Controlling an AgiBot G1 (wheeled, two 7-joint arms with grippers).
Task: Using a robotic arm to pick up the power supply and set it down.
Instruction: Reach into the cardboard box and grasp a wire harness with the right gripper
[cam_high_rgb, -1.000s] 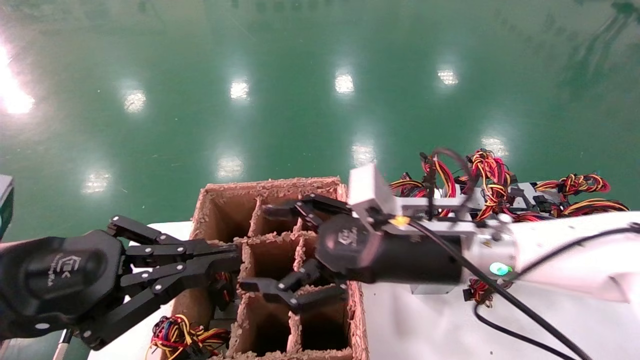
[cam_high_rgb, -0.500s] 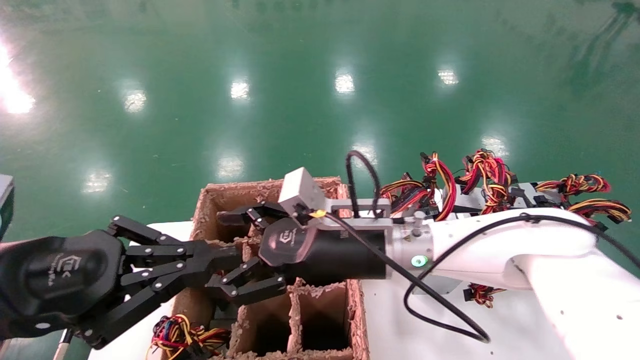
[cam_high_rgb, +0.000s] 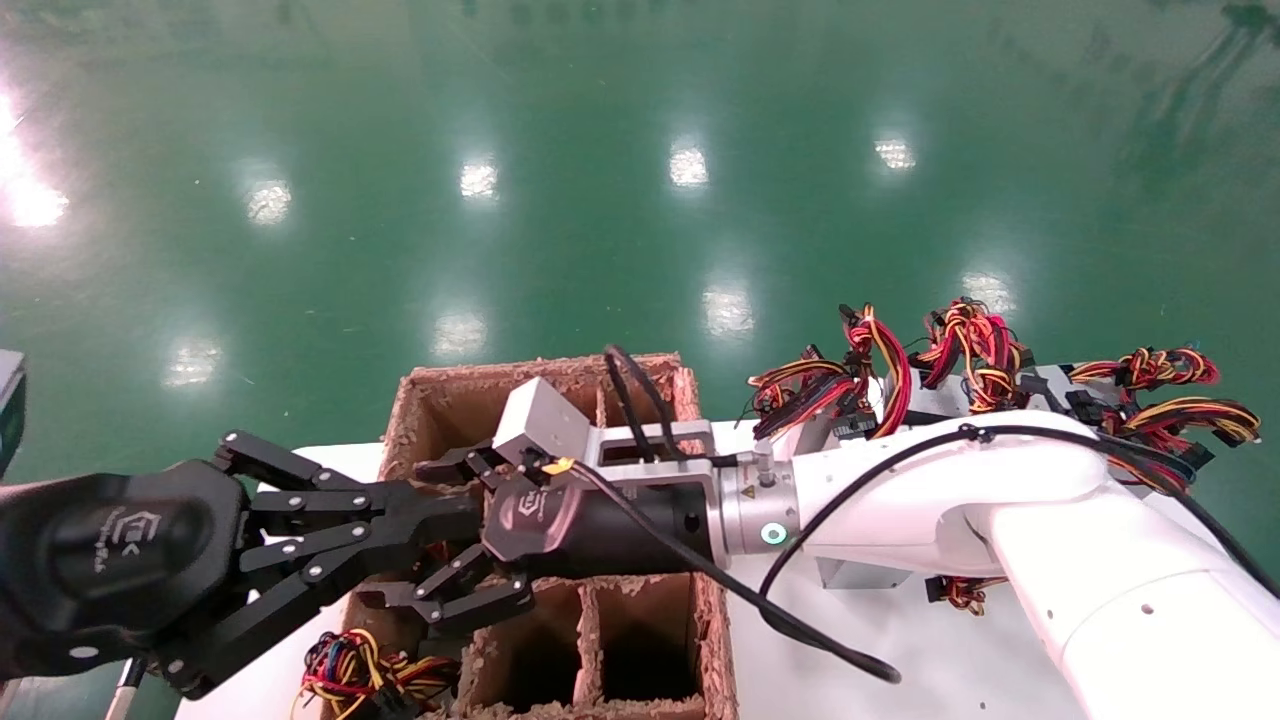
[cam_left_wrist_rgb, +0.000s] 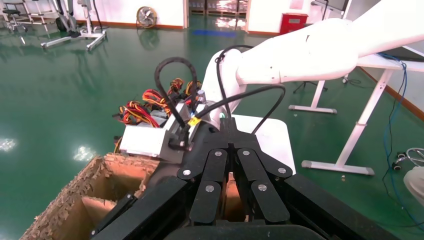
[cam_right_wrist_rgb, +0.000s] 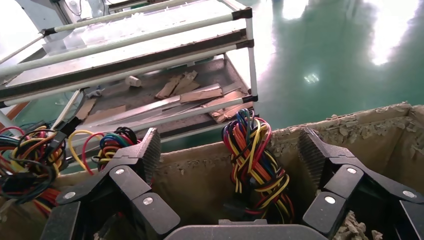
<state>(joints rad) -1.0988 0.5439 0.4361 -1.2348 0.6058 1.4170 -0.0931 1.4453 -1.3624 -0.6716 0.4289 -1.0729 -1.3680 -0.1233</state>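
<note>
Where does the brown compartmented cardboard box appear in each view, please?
Head view: cardboard box, lower centre, under the right tool.
Left wrist view: beside the left tool, at.
Right wrist view: across the frame, behind the right tool, at.
Shared landmark: green floor.

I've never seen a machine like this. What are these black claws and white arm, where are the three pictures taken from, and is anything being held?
It is a robot with two arms. One picture looks down from its head; the other two come from small cameras on its wrists. The black claws are its grippers. The right gripper, on the white arm, is open over a cardboard box split into compartments. Its wrist view shows a bundle of coloured wires standing in the box between its fingers, untouched. The left gripper is shut and waits beside it. Nothing is held. More power supplies with wire tails lie on the white table.
</note>
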